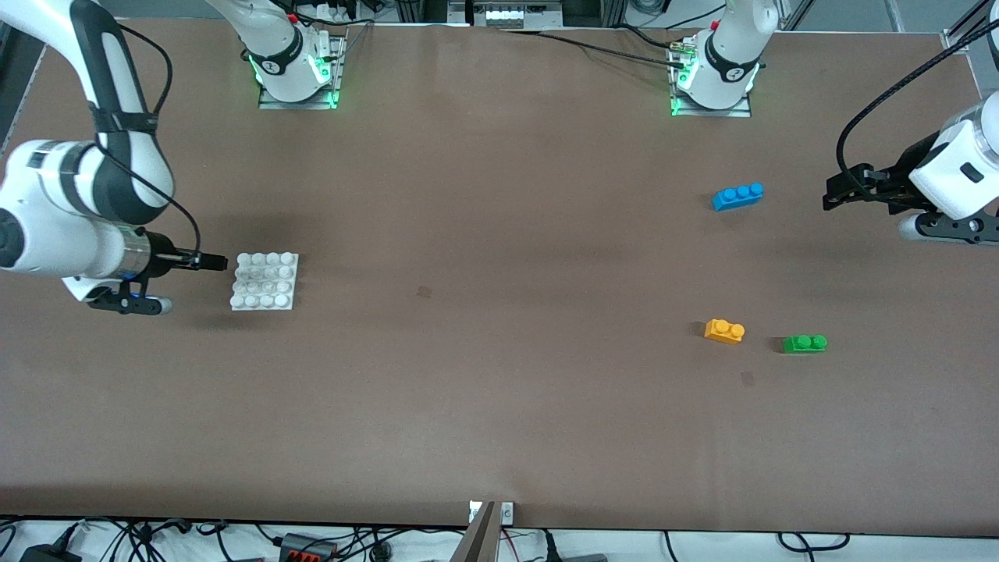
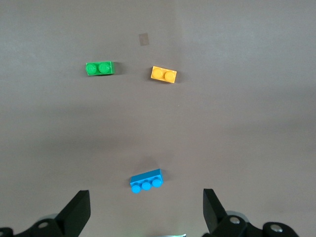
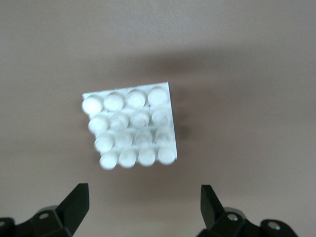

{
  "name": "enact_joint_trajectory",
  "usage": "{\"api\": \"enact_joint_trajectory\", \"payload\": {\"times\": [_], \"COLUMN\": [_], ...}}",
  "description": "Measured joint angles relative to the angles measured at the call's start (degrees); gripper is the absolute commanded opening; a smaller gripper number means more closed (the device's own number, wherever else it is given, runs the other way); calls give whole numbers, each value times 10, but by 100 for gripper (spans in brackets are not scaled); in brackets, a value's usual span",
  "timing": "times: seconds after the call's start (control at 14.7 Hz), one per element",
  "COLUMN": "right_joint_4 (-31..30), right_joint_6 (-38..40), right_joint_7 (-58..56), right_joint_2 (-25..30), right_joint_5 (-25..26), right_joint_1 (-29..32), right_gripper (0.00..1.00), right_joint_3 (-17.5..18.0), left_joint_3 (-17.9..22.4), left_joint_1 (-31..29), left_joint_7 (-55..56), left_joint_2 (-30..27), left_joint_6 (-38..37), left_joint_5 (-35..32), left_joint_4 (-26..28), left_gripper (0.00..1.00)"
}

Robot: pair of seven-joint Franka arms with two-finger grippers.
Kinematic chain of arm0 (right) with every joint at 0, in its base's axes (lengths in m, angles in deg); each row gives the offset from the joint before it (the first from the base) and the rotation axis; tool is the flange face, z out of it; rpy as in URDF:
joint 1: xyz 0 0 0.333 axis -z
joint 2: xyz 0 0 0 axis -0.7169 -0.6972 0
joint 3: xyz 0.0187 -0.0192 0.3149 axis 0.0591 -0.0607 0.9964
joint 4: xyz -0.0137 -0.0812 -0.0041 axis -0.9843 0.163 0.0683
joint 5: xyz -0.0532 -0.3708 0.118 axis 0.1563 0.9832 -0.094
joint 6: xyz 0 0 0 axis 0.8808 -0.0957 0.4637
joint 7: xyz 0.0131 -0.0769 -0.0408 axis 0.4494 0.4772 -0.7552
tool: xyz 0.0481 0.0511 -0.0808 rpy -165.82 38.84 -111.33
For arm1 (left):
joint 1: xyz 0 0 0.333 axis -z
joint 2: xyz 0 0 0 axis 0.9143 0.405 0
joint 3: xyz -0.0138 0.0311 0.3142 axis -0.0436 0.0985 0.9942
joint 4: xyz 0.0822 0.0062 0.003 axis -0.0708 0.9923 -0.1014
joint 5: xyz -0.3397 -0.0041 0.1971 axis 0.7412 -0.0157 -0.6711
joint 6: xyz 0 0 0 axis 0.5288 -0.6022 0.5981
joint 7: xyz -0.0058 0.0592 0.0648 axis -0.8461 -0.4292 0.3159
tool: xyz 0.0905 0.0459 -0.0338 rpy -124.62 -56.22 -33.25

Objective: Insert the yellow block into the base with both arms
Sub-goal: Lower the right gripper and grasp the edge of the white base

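Brown desk (image 1: pixel 499 390) carries everything; no containers here, nothing sits in anything. Flat white studded square plastic base (image 1: pixel 264 281) lies at right arm's end, bare, w/ right tool (image 3: pixel 143 205) spread wide just beside it, holding nothing. Left tool (image 2: pixel 145 210) also wide & empty, up over left arm's end near long blue 3-stud brick (image 1: pixel 737 196). Small orange-yellow 2-stud block (image 1: pixel 724 331) sits loose nearer the front camera, green 2-stud brick (image 1: pixel 805 343) close beside it. Risks, as I judge: fingers clip the green brick, or the block sits skewed so the grab twists it; base may slide if not braced.
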Motion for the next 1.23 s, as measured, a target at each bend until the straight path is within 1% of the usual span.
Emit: {"api": "enact_joint_trajectory", "payload": {"times": [0.2, 0.34, 0.41, 0.48, 0.61, 0.68, 0.75, 0.89, 1.23], "right_joint_4": [-66, -90, -96, -98, -98, -98, -97, -96, -93], "right_joint_6": [-93, -124, -137, -149, -159, -164, -170, -183, -189], "right_joint_7": [-11, -17, -31, -55, -115, -136, -149, -155, -155], "right_joint_2": [0, -6, -13, -22, -43, -53, -61, -72, -73], "right_joint_5": [0, -3, -17, -44, -114, -138, -150, -155, -156], "right_joint_1": [0, 1, 2, 3, 5, 7, 8, 10, 10], "right_gripper": [100, 100, 100, 100, 100, 100, 100, 100, 100], "right_joint_3": [0, 0, 0, -1, -3, -4, -5, -5, -5], "left_joint_3": [0, 0, 0, 0, 0, 0, 0, 0, 0], "left_joint_1": [0, 0, 0, 0, 0, 0, 0, 0, 0], "left_joint_7": [0, 0, 0, 0, 0, 0, 0, 0, 0], "left_joint_2": [0, 0, 0, 0, 0, 0, 0, 0, 0], "left_joint_6": [0, 0, 0, 0, 0, 0, 0, 0, 0], "left_joint_5": [0, 0, 0, 0, 0, 0, 0, 0, 0], "left_joint_4": [0, 0, 0, 0, 0, 0, 0, 0, 0], "left_gripper": [100, 100, 100, 100, 100, 100, 100, 100, 100]}}
